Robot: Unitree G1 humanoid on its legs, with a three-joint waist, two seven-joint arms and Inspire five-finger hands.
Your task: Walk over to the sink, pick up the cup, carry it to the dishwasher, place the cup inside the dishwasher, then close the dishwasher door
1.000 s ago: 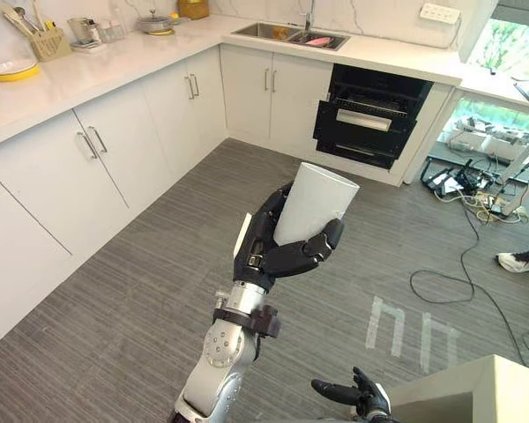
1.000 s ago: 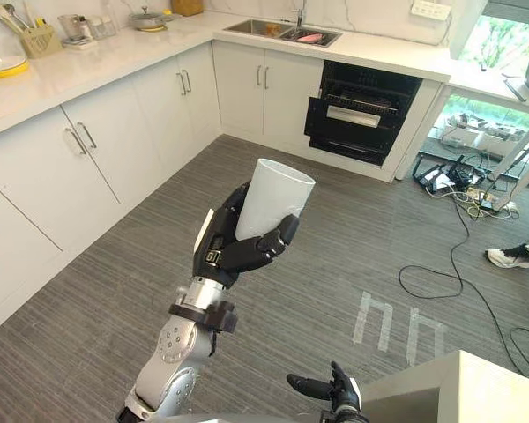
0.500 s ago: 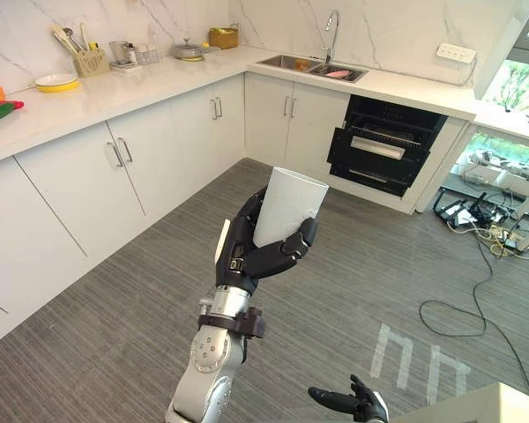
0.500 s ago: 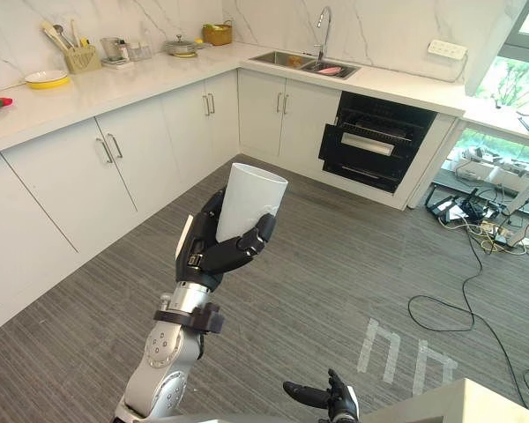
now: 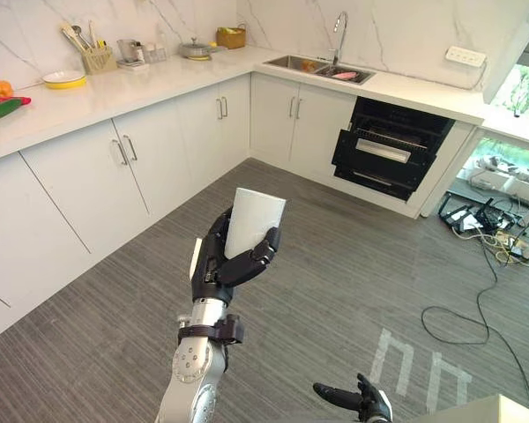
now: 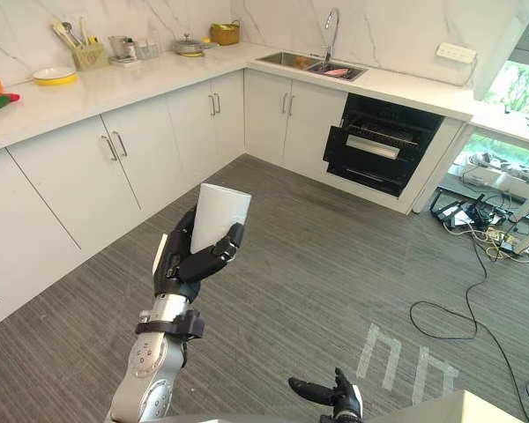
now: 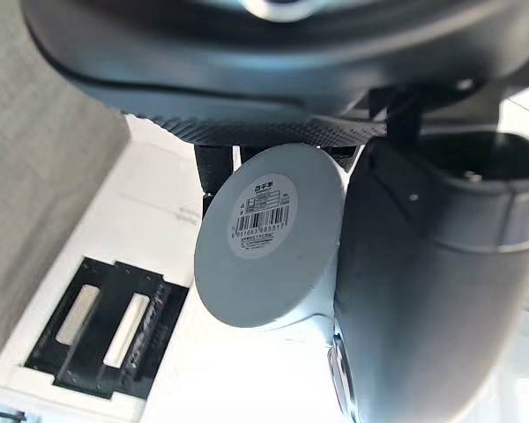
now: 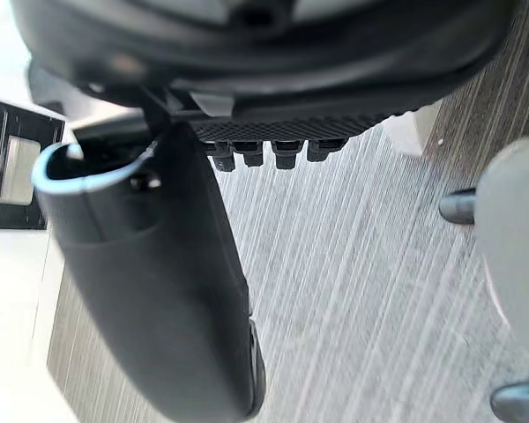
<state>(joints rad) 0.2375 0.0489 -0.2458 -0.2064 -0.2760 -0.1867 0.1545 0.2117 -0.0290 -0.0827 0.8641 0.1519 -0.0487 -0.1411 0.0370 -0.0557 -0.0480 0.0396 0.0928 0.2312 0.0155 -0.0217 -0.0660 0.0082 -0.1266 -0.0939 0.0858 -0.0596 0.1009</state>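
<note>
Cup is sitting upright in the left hand, fingers and thumb wrapping round its lower half, held up over the open floor mid-kitchen. Left wrist view is showing the cup's round base with a barcode label on it. Right hand is hanging low off to the right, fingers relaxed, holding nothing. Dishwasher is standing well apart from the cup, under the far counter, just right of the sink. Yellow plate and utensil holder are sitting on the left run of counter.
</note>
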